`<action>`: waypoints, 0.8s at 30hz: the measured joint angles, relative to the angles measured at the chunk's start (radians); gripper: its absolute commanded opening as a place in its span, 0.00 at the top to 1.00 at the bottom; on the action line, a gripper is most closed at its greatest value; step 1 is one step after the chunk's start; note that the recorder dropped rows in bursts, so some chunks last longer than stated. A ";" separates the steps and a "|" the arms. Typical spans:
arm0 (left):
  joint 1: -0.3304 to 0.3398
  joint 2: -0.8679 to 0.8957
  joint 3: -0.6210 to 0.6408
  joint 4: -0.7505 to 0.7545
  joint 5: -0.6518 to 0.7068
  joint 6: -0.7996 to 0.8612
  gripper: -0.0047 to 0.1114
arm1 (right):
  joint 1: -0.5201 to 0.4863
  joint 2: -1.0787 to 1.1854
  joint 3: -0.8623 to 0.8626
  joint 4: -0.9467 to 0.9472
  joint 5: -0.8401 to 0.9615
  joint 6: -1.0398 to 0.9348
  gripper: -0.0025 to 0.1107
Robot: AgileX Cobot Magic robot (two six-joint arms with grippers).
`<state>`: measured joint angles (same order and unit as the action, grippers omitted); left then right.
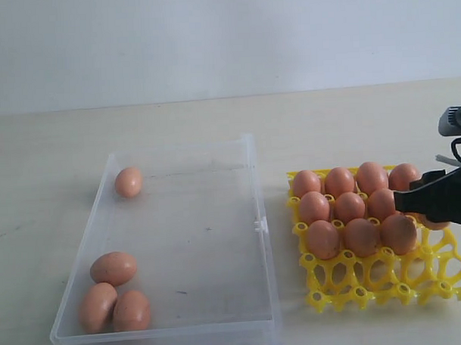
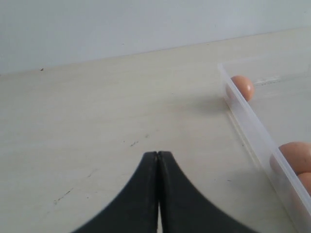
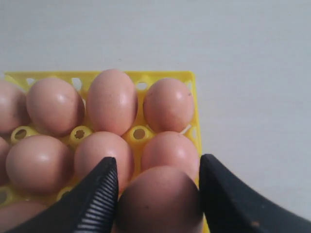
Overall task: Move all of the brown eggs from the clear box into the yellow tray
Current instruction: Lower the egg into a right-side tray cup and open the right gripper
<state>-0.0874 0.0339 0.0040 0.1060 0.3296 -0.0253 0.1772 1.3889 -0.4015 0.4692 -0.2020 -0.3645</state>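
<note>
Several brown eggs fill the back rows of the yellow tray (image 1: 386, 282). My right gripper (image 1: 415, 201) reaches in from the right and is shut on a brown egg (image 3: 160, 199), with a finger pressed on each side of it. This egg hangs over the tray's right column, in line with the front filled row; I cannot tell whether it rests in a cell. The clear box (image 1: 255, 188) holds one egg (image 1: 128, 181) at its far left corner and three eggs (image 1: 113, 268) bunched at its near left corner. My left gripper (image 2: 158, 154) is shut and empty over bare table beside the box wall (image 2: 252, 126).
The tray's front row of cells (image 1: 348, 276) stands open. A clasp tab (image 1: 258, 227) juts from the box's right edge, facing the tray. The pale table runs back to a white wall.
</note>
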 measured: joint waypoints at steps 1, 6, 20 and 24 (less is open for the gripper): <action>0.000 0.000 0.000 0.000 0.000 0.000 0.96 | 0.000 0.005 0.004 0.003 -0.008 0.000 0.98; 0.000 0.000 0.000 0.000 0.000 0.000 0.96 | 0.000 0.045 0.020 0.015 -0.045 0.000 0.98; 0.000 0.000 0.000 0.000 0.000 0.000 0.96 | 0.000 0.101 0.024 0.030 -0.082 0.000 0.98; 0.000 0.000 0.000 0.000 0.000 0.000 0.96 | 0.000 0.101 0.024 0.030 -0.084 -0.006 0.98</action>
<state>-0.0874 0.0339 0.0040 0.1060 0.3296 -0.0253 0.1772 1.4896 -0.3776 0.4989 -0.2860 -0.3707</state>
